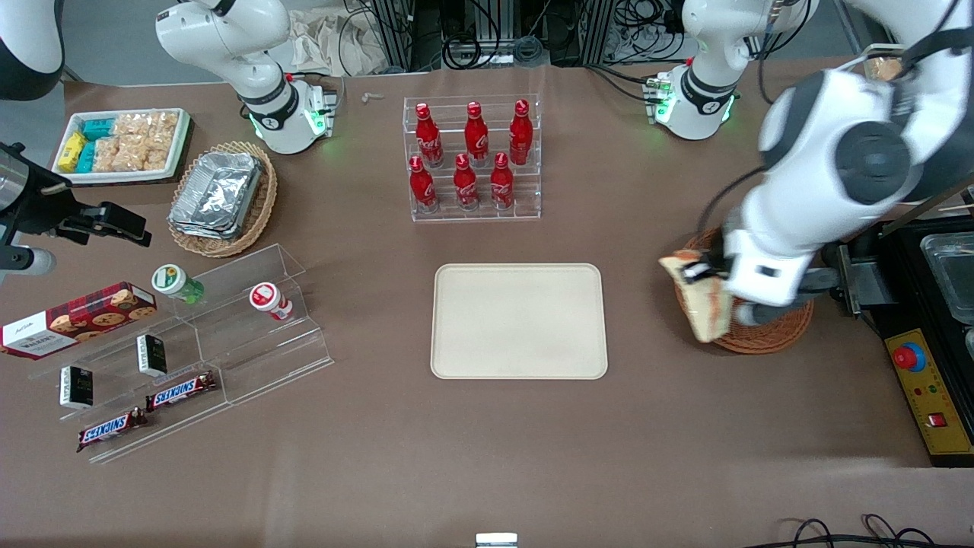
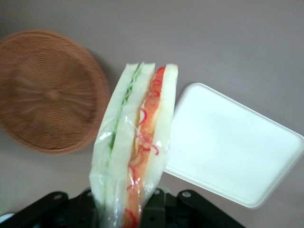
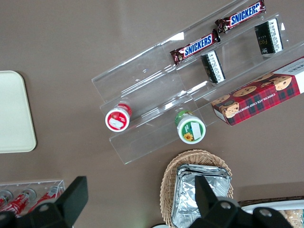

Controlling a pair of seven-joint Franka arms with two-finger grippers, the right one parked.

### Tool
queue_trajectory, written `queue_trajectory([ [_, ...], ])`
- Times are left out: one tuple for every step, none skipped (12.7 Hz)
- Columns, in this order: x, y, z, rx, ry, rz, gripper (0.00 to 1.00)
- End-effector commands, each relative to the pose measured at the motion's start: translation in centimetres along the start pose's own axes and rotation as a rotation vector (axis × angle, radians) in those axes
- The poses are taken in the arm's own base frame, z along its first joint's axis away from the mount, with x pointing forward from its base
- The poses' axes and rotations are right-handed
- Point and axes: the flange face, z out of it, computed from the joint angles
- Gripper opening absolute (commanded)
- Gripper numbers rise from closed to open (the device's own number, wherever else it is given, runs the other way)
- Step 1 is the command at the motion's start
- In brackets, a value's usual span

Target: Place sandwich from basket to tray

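**Carrying the sandwich clear of the basket, tray to one side**

Holding the sandwich (image 1: 704, 301) by its lower end, the gripper (image 1: 711, 278) hangs well above the rim of the basket (image 1: 765, 335), at the rim's edge nearest the tray (image 1: 519, 320). The fingers are closed on the wedge; in the wrist view the sandwich (image 2: 135, 147) stands up out of the gripper (image 2: 130, 206) with its long axis running straight away from the fingers, filling edge toward the camera.

The relation that matters is sideways. The basket (image 2: 50, 90) shows no contents and lies to one side of the held wedge, the tray (image 2: 232, 145) to the other, near but not yet underneath. In the front view a strip of bare bench (image 1: 639, 426) separates the sandwich from the tray's closest rim.

Judging from this, the lift is done and the carry is under way: the coming move is likely a level sweep toward the parked arm's end until the wedge sits over the tray, then a lowering with its long side laid flat.
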Motion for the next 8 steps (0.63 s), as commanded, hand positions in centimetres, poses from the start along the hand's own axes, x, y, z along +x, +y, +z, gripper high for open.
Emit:
queue_trajectory([
  [-0.8,4.6,6.4,-0.049,-0.050,0.059,0.00],
  [-1.3,5.9,8.9,-0.057,-0.053,0.080,0.00],
  [-1.5,6.5,11.2,-0.060,-0.054,0.093,0.00],
  [-1.9,7.2,13.4,-0.065,-0.050,0.111,0.00],
  [-2.7,8.0,14.5,-0.065,-0.030,0.138,0.00],
  [-2.5,8.1,15.2,-0.065,-0.027,0.143,0.00],
  [-2.6,8.3,16.0,-0.060,-0.033,0.147,0.00],
  [-2.9,8.7,17.0,-0.050,-0.033,0.161,0.00],
])
